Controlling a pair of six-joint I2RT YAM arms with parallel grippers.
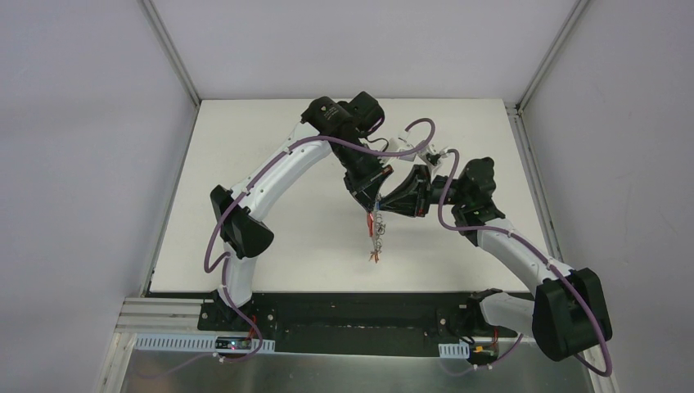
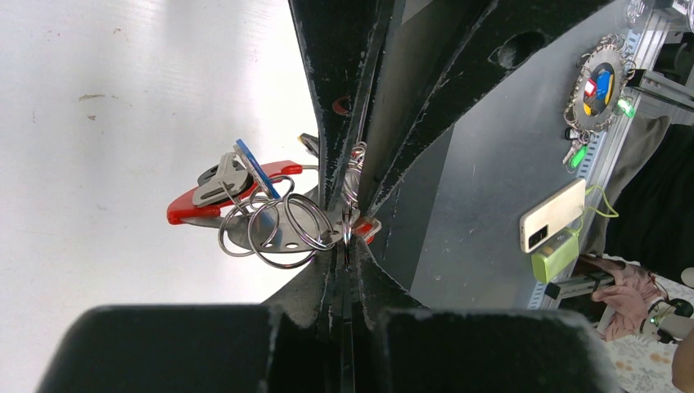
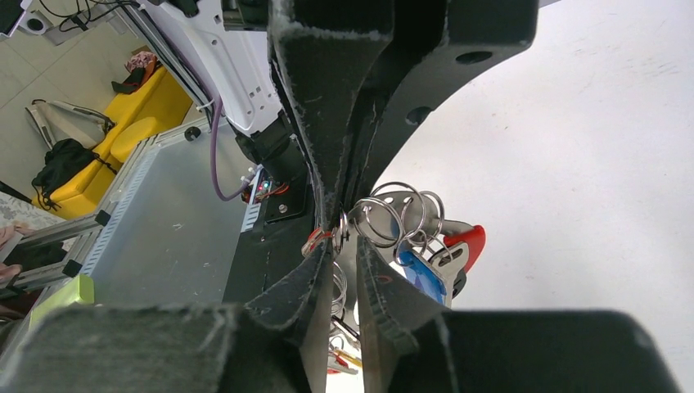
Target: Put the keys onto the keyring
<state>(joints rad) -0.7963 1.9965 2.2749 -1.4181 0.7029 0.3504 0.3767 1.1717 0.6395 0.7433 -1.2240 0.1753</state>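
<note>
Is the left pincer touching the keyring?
Touching. The left wrist view shows the left pincer pinched shut on the keyring, at its grey rings.

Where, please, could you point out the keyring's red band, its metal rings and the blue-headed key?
red band [image 2: 185, 212], left wrist view, on its left end.
metal rings [image 2: 282, 233], left wrist view, middle of the bunch.
blue-headed key [image 3: 421, 277], right wrist view, on its blue head.
</note>
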